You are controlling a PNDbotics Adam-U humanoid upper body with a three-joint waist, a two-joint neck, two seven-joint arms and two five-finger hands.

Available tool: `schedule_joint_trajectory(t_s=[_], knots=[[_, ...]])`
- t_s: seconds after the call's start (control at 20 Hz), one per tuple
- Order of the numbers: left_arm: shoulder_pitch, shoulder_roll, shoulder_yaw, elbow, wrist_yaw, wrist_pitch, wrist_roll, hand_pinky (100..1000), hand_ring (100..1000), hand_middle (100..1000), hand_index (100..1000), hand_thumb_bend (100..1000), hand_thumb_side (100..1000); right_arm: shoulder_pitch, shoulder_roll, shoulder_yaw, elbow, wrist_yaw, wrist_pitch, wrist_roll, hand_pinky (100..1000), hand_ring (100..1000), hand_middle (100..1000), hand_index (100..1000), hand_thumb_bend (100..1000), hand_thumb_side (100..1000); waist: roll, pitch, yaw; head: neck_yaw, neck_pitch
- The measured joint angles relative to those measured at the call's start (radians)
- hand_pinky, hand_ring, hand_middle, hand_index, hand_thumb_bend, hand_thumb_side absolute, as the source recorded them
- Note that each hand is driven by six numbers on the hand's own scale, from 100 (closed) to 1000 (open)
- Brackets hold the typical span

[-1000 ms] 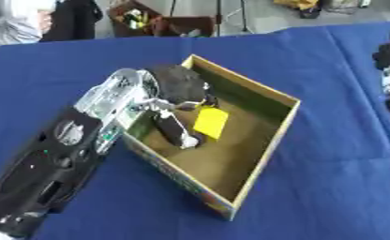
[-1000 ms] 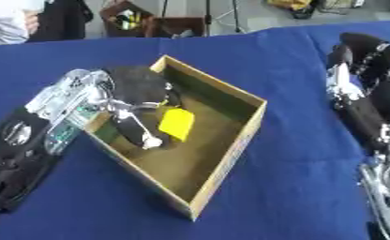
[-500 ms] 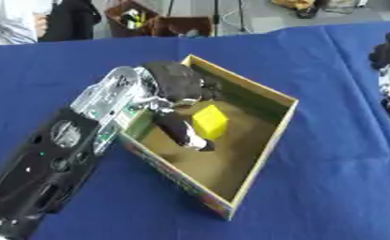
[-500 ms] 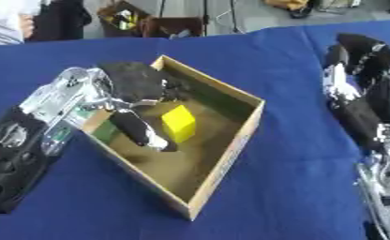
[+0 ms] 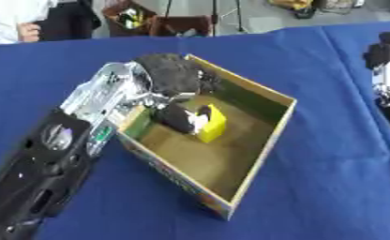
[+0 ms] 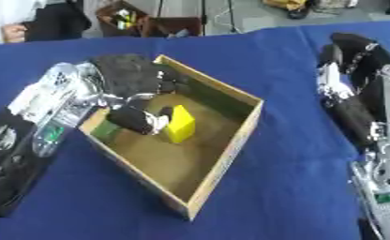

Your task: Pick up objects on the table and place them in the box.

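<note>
The left hand (image 5: 175, 79) reaches over the box's (image 5: 264, 140) upper-left rim, fingers and thumb open beside a yellow block (image 5: 211, 123) lying inside the box, centre frame. The right hand (image 6: 354, 70) rests with fingers relaxed at the right edge, above the blue tablecloth (image 5: 329, 178).

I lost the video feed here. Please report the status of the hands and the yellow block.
Left hand inside box, fingers by yellow block; grip open. Block on box floor. Right hand idle at right edge. Nothing in the way.
</note>
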Motion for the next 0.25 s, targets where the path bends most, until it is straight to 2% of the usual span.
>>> schedule_joint_trajectory(t_s=[0.05,0.1,0.15,0.25], knots=[[0.017,-0.015,0.021,-0.021,0.014,0.008,0.009,542,747,748,961,100,1000,0.0,0.003,-0.002,0.0,0.0,-0.001,-0.002,728,694,632,758,100,475,-0.008,0.0,0.007,-0.003,0.003],[0.035,-0.033,0.041,-0.043,0.027,0.019,0.019,537,744,745,959,100,1000,0.0,0.006,-0.005,0.0,0.0,-0.002,-0.005,728,694,632,758,100,475,-0.012,0.0,0.014,-0.007,0.004],[0.053,-0.052,0.063,-0.064,0.04,0.03,0.03,526,731,735,951,100,1000,0.0,0.006,-0.007,0.0,0.0,-0.003,-0.008,728,694,632,758,100,476,-0.012,0.0,0.022,-0.012,0.004],[0.087,-0.095,0.106,-0.108,0.067,0.055,0.055,464,663,656,910,100,987,0.001,0.006,-0.012,0.0,0.0,-0.004,-0.014,727,693,632,758,100,475,-0.013,0.0,0.032,-0.02,0.004]])
